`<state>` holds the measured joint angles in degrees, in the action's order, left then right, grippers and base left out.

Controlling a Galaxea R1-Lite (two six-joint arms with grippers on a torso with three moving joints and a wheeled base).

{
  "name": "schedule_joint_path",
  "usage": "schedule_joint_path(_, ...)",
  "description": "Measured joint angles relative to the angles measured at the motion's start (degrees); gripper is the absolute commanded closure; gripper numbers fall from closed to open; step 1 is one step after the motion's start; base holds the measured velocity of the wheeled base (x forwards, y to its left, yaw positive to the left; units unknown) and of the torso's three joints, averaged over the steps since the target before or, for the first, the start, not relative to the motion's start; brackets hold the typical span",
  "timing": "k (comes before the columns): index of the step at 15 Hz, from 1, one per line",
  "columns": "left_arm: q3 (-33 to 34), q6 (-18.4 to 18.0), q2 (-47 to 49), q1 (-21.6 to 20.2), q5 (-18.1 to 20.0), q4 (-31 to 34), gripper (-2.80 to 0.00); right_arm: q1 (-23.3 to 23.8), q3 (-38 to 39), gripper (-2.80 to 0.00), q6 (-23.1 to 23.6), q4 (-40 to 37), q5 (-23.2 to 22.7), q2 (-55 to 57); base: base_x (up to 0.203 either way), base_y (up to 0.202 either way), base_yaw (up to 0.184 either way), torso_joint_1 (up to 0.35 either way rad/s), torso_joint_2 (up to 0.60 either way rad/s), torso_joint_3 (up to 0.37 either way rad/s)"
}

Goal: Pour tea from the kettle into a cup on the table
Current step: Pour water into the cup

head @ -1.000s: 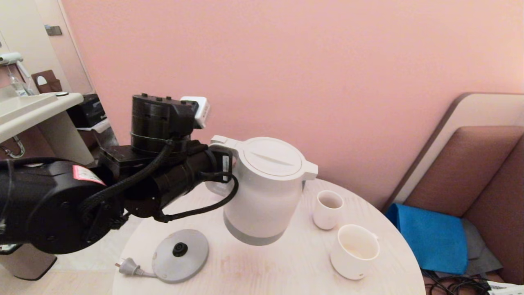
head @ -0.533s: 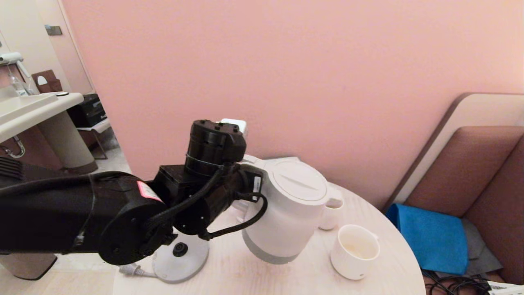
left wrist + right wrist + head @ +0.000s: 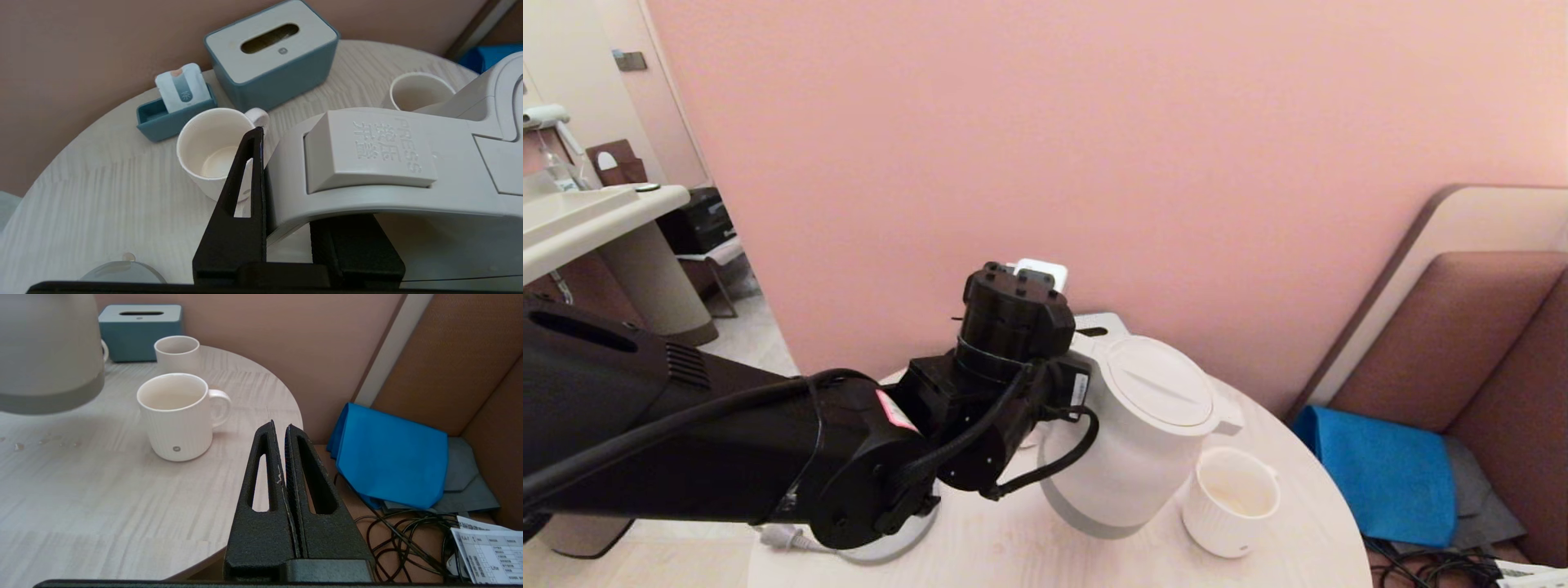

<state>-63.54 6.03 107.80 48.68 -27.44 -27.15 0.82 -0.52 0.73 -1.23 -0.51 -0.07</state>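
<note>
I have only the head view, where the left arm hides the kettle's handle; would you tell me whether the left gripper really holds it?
Observer: Yes. In the left wrist view the left gripper has a finger on each side of the handle of the kettle, clamped on it.
Operator: Thank you. Where is the right gripper?
Observer: The right gripper is shut and empty, beside the edge of the table, near the cup.
Operator: Does the kettle hide anything from me?
Observer: A narrower cup without a handle stands beyond it.
</note>
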Motion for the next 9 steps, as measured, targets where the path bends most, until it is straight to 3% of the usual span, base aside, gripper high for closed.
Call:
schedule_joint_path(6, -4.34, -6.58, 2.51, 0.11, -1.99, 0.01, 0.0, 0.02, 0.0, 0.0, 0.01, 0.05, 0.0, 0.0, 0.0, 0.0, 0.0, 0.0, 0.0, 0.0)
schedule_joint_path(9, -7.09, -7.81, 3.63, 0.24, -1.77, 0.41, 0.0, 0.02, 0.0, 0.0, -0.02, 0.02, 0.0, 0.0, 0.0, 0.0, 0.0, 0.0, 0.0, 0.0)
